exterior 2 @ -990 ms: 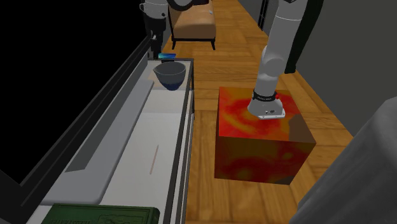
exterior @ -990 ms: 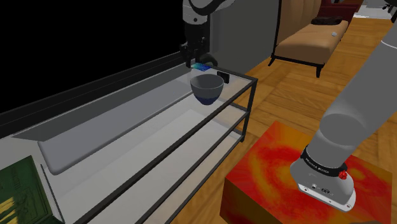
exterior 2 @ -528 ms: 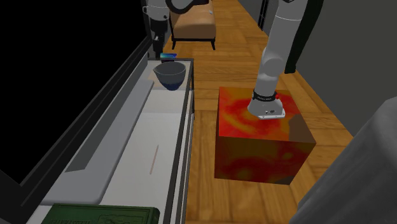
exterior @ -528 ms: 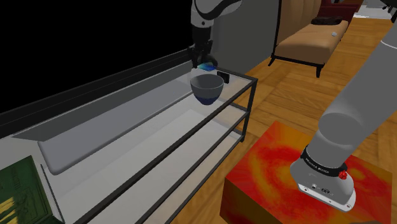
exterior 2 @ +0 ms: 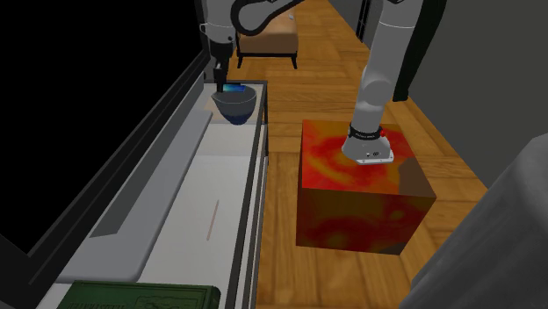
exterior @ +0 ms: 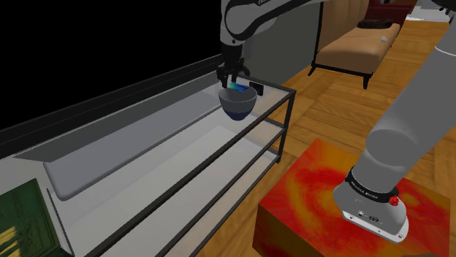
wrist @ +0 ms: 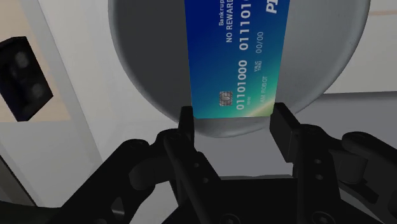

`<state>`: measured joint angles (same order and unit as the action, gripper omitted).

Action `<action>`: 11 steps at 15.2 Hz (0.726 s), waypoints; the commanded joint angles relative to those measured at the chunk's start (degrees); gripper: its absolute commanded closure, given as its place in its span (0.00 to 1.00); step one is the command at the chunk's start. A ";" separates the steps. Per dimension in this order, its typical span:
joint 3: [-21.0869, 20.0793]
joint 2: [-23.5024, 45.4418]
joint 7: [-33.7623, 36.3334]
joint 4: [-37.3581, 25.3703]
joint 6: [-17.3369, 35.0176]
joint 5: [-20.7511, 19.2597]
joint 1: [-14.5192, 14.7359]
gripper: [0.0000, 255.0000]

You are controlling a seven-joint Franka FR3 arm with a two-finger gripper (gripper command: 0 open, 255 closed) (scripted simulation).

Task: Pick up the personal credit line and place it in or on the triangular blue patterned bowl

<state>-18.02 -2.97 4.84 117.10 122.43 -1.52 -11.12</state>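
Note:
The credit card point(wrist: 238, 57) is blue fading to green, with a chip and white numbers. My gripper point(wrist: 233, 118) is shut on its near end, one finger pressed against each long edge. The card reaches out over the hollow of the dark blue bowl point(wrist: 146, 63). In the shoulder view the gripper point(exterior: 232, 79) hangs just above the bowl point(exterior: 237, 106), and the card point(exterior: 235, 87) sits at rim height. The second exterior view shows the card point(exterior 2: 233, 88) over the bowl point(exterior 2: 235, 107) under the gripper point(exterior 2: 219, 81).
The bowl stands near the end of a glass-topped shelf table point(exterior: 146, 124) with dark metal rails. A small black object point(exterior: 257, 89) lies just beyond the bowl. A green box point(exterior: 22, 219) sits at the table's other end. My red-orange stand point(exterior: 343, 212) and a tan bench point(exterior: 362, 44) are on the wooden floor.
The gripper has carried the card from behind the bowl to a spot over its opening, and has come lower. The bowl has not moved.

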 commanded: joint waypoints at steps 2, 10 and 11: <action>0.01 0.72 0.14 1.61 2.33 -0.30 -0.04 1.00; 0.00 0.88 0.21 1.94 2.81 -0.37 -0.04 1.00; 0.00 0.88 0.21 1.94 2.81 -0.37 -0.04 0.00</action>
<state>-18.02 -2.09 5.05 119.04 125.23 -1.90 -11.16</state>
